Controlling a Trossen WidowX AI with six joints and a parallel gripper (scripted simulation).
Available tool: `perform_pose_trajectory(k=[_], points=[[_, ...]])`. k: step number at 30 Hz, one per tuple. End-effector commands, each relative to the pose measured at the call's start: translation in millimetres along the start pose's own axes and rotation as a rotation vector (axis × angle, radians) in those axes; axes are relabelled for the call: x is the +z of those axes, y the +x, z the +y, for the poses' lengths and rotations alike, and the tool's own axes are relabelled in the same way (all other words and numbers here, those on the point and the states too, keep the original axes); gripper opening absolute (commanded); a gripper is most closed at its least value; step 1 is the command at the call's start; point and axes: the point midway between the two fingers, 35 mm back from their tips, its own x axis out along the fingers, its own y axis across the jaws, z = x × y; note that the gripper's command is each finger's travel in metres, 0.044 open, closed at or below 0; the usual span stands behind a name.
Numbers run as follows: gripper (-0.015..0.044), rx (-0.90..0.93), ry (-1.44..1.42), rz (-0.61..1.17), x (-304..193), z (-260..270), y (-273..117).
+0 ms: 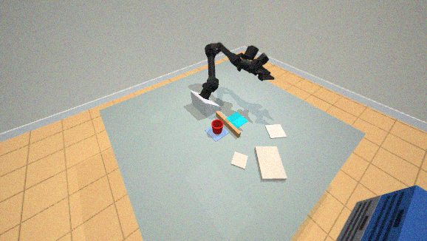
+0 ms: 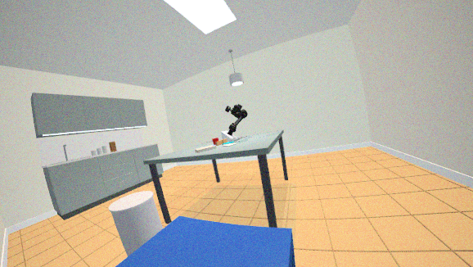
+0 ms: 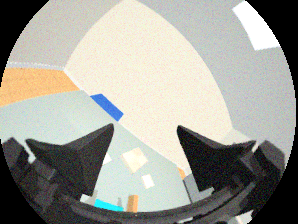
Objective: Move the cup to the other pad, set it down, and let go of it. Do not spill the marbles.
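Gripper (image 1: pixel 267 75) hanging high above the table (image 1: pixel 166 155) with fingers spread wide and gripping nothing, red cup (image 1: pixel 217 126) sitting well below it on the blue pad (image 1: pixel 218 135), wooden bar (image 1: pixel 228 124) lying between that and the cyan pad (image 1: pixel 237 120)

1. Pale grey-green table (image 1: pixel 155 159) on dark legs, over an orange tile floor.
2. Sitting on it: the arm's white base (image 1: pixel 202 103), a blue pad (image 1: pixel 219 136) with the red cup (image 1: pixel 217 126) on top, and a cyan pad (image 1: pixel 236 120).
3. A wooden bar (image 1: pixel 228 124) lies between the two pads.
4. Three white flat slabs (image 1: pixel 270 163) are spread out further off.
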Motion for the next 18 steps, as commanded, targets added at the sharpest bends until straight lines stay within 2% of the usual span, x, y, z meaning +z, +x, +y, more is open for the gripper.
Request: perform_pose_trajectory(k=[1,4,10,14,18], points=[[0.0374,-0.002,-0.004,0.007,-2,-1,1],[0.0295,-0.022,-0.054,0.118,-27,-12,11],[0.0148,0.029,-0.281,0.554,-128,-51,27],[0.0148,0.202,-0.417,0.831,-193,-70,17],[0.0148,0.4,-0.466,1.01,-240,-81,-3]])
